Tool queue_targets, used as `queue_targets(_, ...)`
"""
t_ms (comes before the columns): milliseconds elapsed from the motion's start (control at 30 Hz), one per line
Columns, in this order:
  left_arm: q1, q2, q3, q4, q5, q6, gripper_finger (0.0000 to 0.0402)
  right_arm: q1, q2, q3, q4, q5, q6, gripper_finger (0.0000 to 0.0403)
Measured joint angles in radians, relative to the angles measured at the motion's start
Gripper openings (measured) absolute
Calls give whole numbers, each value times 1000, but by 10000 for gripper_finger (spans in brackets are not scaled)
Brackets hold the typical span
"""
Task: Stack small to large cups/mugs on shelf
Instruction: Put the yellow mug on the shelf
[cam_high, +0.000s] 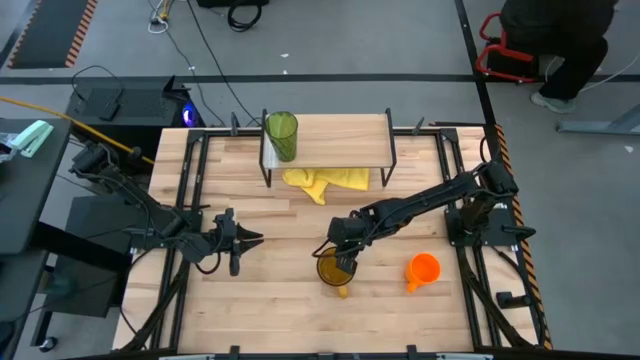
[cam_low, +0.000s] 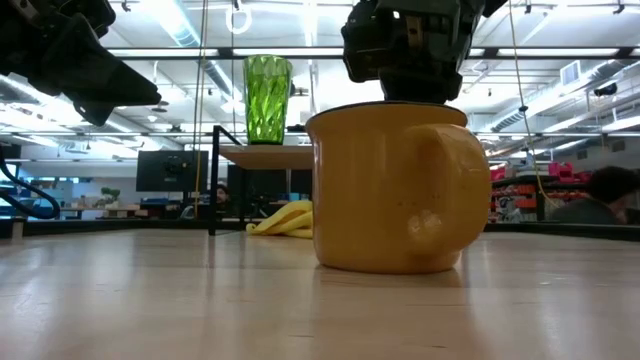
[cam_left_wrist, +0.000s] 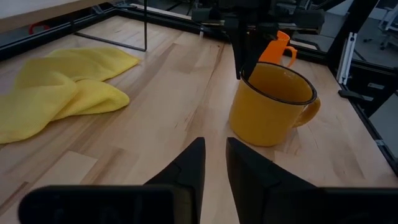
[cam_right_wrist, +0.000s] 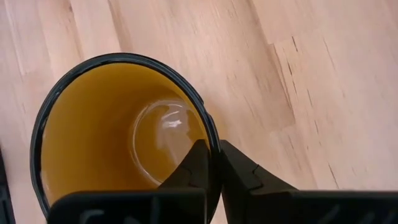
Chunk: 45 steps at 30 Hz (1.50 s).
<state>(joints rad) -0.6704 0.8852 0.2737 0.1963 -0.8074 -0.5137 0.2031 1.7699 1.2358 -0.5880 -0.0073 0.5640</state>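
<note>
Right now the right claw (cam_high: 341, 258) sits directly over the amber-yellow mug (cam_high: 334, 270), its two fingers clenched on the mug's dark rim, one inside the wall and one outside, as the right wrist view shows. The mug stands upright on the desk (cam_high: 270, 310), mouth up, in the near middle of the boards, with its handle on the side away from the shelf. The shelf (cam_high: 330, 135) lies well apart from it at the far edge, beyond the yellow cloth (cam_high: 325, 182), and the olive-green tumbler (cam_high: 281, 135) already stands on the left end of its top board. So the coming move turns on one line: the mug must rise and travel away from the near edge, over the cloth, toward the board. The small orange mug (cam_high: 423, 270) waits on the desk just to the right, nearer the right arm. The left claw (cam_high: 250, 240) hovers off the desk to the mug's left, pointing at it, its fingers close together with a narrow gap and grasping nothing.
</note>
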Motion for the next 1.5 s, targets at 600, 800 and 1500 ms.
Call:
queue_targets(600, 0, 0, 0, 0, 0, 0, 68, -11, -87, 149, -181, 40, -27, 16)
queue_targets(800, 0, 0, 0, 0, 0, 0, 73, -58, -89, 282, -312, 84, -37, 16)
queue_targets(1500, 0, 0, 0, 3, -105, 2, 65, -494, -91, 685, -546, 56, -176, 16)
